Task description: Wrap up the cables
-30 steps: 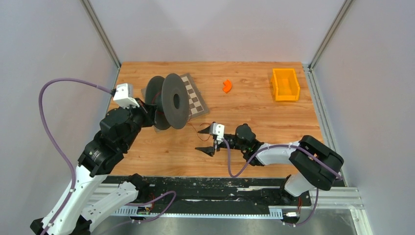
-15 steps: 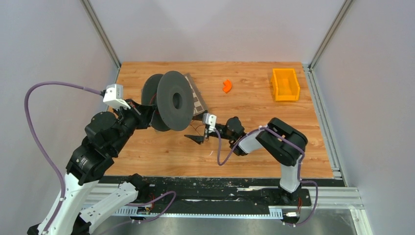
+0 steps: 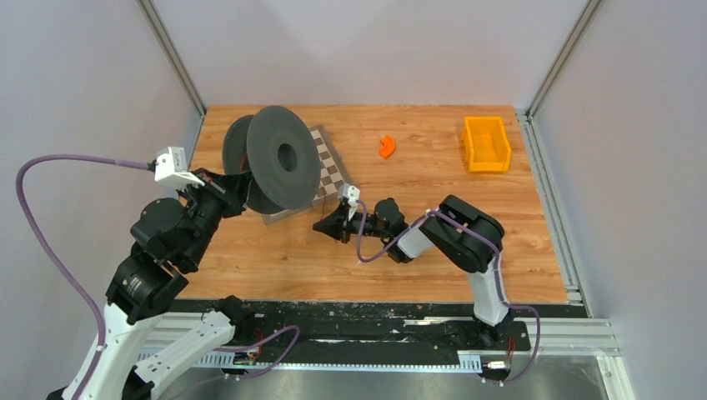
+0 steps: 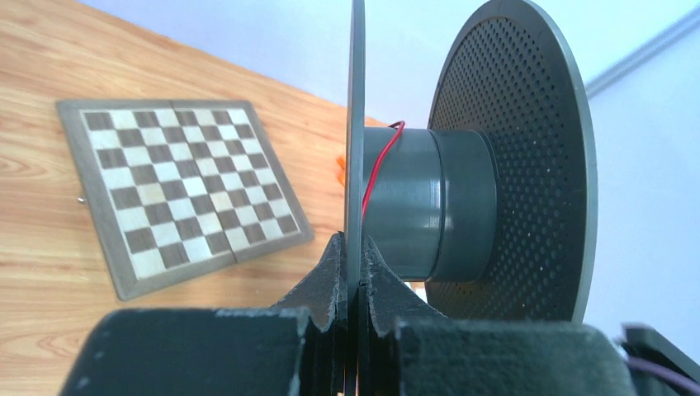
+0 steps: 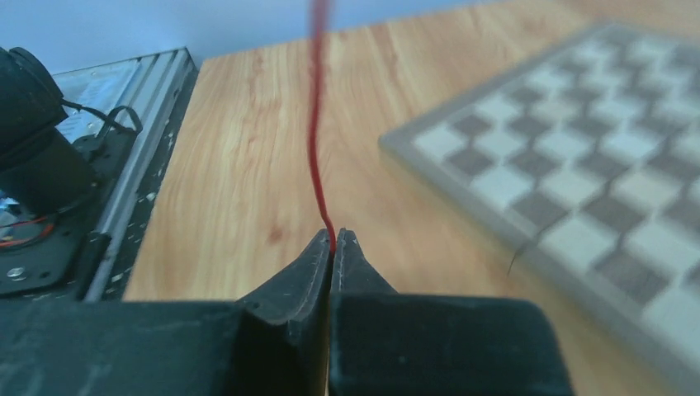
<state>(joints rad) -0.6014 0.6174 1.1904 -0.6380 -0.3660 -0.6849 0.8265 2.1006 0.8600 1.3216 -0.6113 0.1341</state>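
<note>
A dark grey spool (image 3: 283, 157) with two wide discs is held off the table, tilted, above the board's left part. My left gripper (image 4: 354, 239) is shut on the thin edge of its nearer disc (image 4: 356, 124). The cables show as one thin red wire (image 4: 376, 169) running over the spool's hub (image 4: 429, 202). In the top view my right gripper (image 3: 321, 227) reaches left, low over the table just below the board. It is shut on the red wire (image 5: 316, 124), which rises straight up from its fingertips (image 5: 333, 235).
A chessboard (image 3: 329, 167) lies flat on the wooden table under and right of the spool. An orange curved piece (image 3: 387, 147) and an orange bin (image 3: 486, 143) sit at the back right. The black base rail (image 3: 375, 321) runs along the near edge.
My left arm has carried the spool up. My right gripper has moved left toward the board and has shut on the red wire.
</note>
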